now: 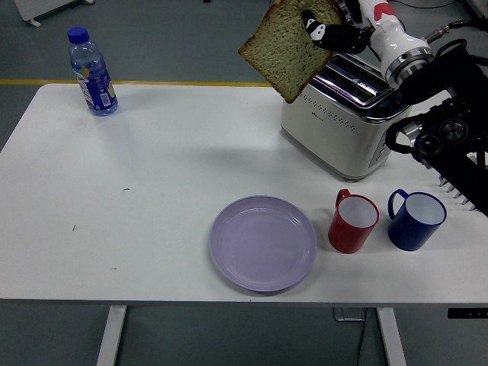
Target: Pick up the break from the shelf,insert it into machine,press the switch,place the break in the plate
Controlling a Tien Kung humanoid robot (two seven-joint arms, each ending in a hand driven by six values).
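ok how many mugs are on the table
2. The red mug stands right of the purple plate; the blue mug stands just right of the red one, both in front of the toaster. None looks hidden.

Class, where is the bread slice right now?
The bread slice is held in the air by the right hand, upper centre-right, just left of the toaster.
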